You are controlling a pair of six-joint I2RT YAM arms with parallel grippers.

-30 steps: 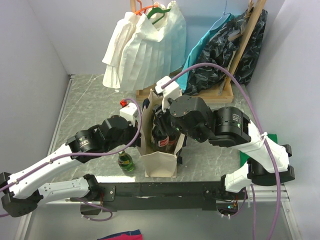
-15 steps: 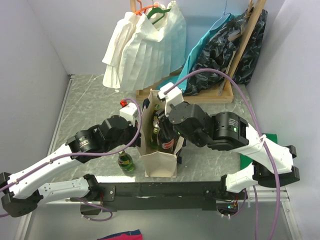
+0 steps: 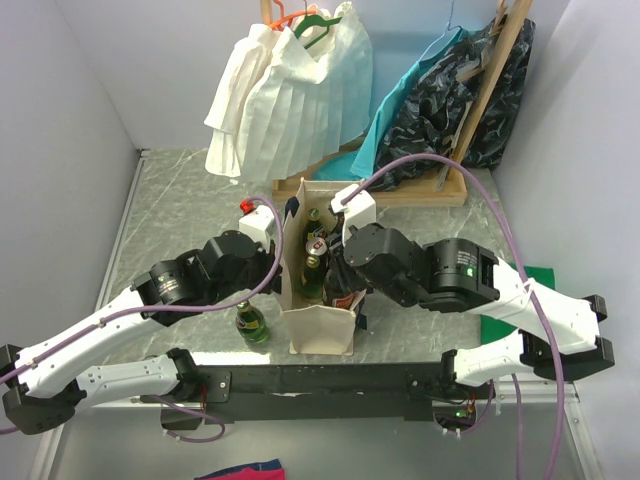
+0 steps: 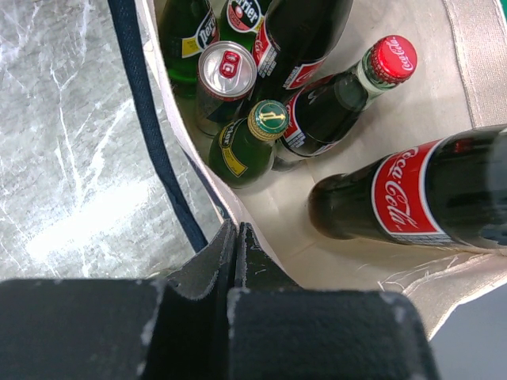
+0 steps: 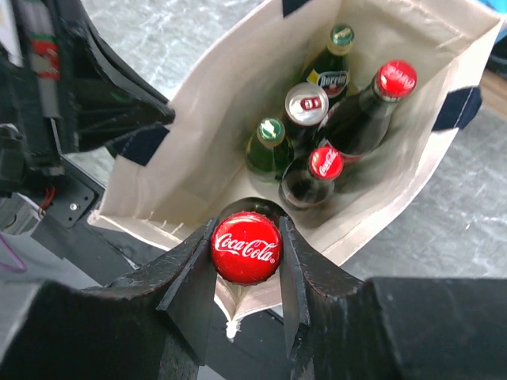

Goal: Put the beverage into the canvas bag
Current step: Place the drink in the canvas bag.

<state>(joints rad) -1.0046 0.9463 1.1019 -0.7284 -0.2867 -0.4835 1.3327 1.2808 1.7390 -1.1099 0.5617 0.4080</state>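
Note:
The cream canvas bag [image 3: 320, 330] with navy straps stands upright at the table's near edge. My left gripper [image 3: 284, 218] is shut on the bag's left rim, which shows in the left wrist view [image 4: 236, 231] with the canvas wall [image 4: 285, 210] pulled aside. My right gripper [image 5: 247, 229] is shut on the red-capped neck of a Coca-Cola bottle [image 5: 246, 248] and holds it upright inside the bag's near end [image 3: 338, 288]. Its labelled body shows in the left wrist view [image 4: 412, 198]. Several bottles and a can [image 5: 306, 103] stand in the bag.
A green bottle [image 3: 252, 322] stands on the table left of the bag, under my left arm. A white pleated garment [image 3: 290, 95] hangs at the back. Teal and black garments [image 3: 450, 100] hang on a wooden rack at back right. A green pad [image 3: 532, 274] lies at the right.
My right arm has moved down and toward the near edge, lowering the Coca-Cola bottle deeper into the bag. My left gripper has kept its hold on the rim.

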